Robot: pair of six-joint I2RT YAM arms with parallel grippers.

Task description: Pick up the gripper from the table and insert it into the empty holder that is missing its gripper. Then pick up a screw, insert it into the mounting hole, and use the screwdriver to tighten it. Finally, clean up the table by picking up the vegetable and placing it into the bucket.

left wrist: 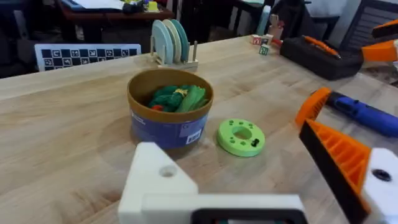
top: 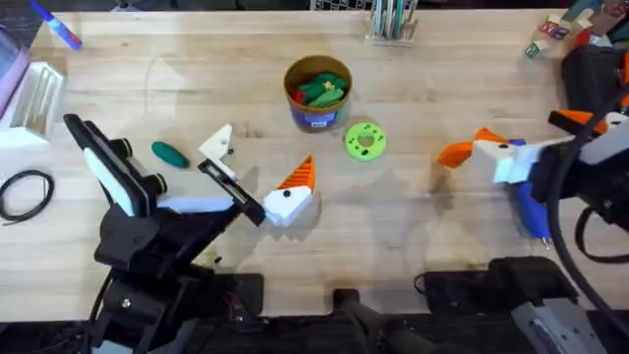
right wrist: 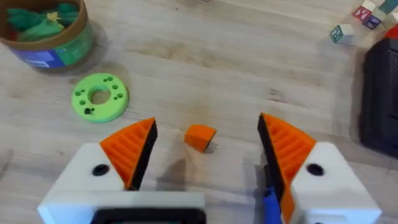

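A white block with an orange ribbed finger sits against one end of the black plate on my left arm. A bare white block is at the plate's other end. My left gripper stands open. The dark green vegetable lies on the table left of it. The bucket holds green toys. My right gripper hangs open over the gripper to be inserted, a small orange piece on the table. The blue screwdriver lies beneath it. The black screw stands in the light green disc.
A light green disc with holes lies right of the bucket. A black case and toy blocks are at the far right. A plate rack stands at the back. A black cable and a marker are on the left.
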